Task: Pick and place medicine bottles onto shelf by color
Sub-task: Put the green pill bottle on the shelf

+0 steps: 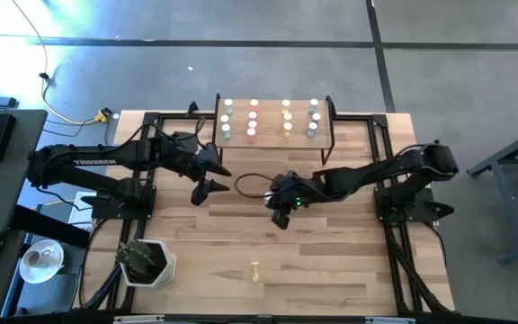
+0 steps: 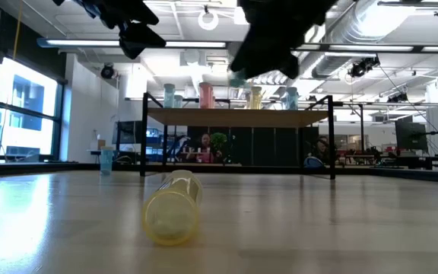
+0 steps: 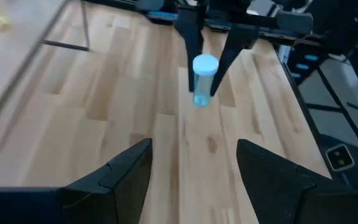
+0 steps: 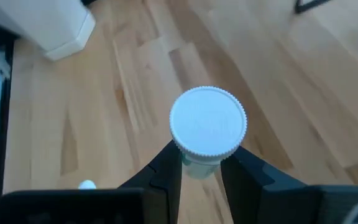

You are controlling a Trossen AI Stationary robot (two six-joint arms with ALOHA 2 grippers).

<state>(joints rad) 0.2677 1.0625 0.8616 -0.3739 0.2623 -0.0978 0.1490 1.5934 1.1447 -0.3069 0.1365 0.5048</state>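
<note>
My right gripper (image 1: 281, 214) hangs over the table's middle, in front of the shelf (image 1: 277, 135), shut on a blue medicine bottle (image 3: 202, 82) with a white cap (image 4: 208, 121). My left gripper (image 1: 212, 189) hovers open a little to its left, facing that bottle, with nothing between its fingers (image 3: 126, 171). The shelf board (image 2: 238, 116) stands on thin black legs and carries several bottles in columns: greenish (image 1: 227, 120), pink (image 1: 253, 121), yellow (image 1: 286, 120) and blue (image 1: 314, 120). A yellow bottle (image 2: 173, 207) lies on its side near the table's near edge (image 1: 255, 270). My right gripper pinches the blue bottle's body just under the cap (image 4: 199, 167) between its two fingers (image 4: 166, 171). The fingers slant down from the table's right side. The bottle is lifted clear of the table, cap uppermost and slightly tilted (image 3: 205, 65).
A white pot (image 1: 147, 263) stands at the near left of the table. A dark cable loop (image 1: 248, 184) hangs above the wood between the two grippers, in front of the shelf. Black frame rails (image 1: 394, 225) run along both table sides.
</note>
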